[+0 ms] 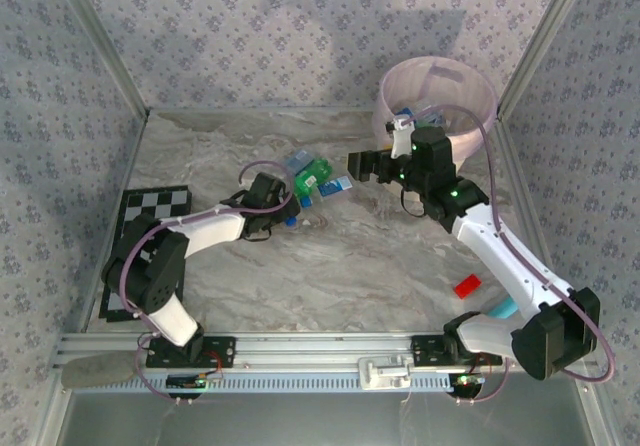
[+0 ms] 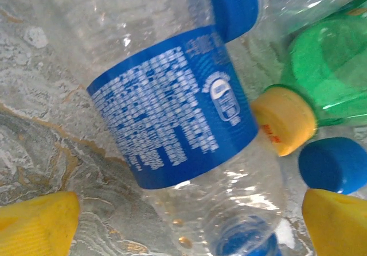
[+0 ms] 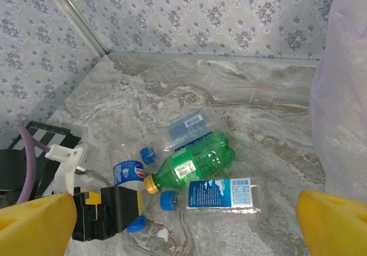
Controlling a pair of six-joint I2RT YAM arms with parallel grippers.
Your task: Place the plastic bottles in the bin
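1. The bin (image 1: 437, 59) stands at the far right of the table (image 1: 350, 266). A few plastic bottles (image 1: 428, 118) show inside it, partly hidden behind the right arm (image 1: 500, 246), so their number is unclear.
2. The right gripper (image 1: 362, 164) hangs beside the bin, jaws wide apart and empty.
3. The left gripper (image 2: 183, 227), jaws apart, straddles a clear blue-labelled bottle (image 2: 172, 107) lying on the table.
4. A green bottle (image 2: 332, 66) lies just beside it, cut off at the frame edge.

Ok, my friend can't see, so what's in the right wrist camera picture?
Four plastic bottles lie together on a marble table, one green with an orange cap, the others clear with blue caps. The left gripper is right beside one of them, and the pale pink bin edges the right side.
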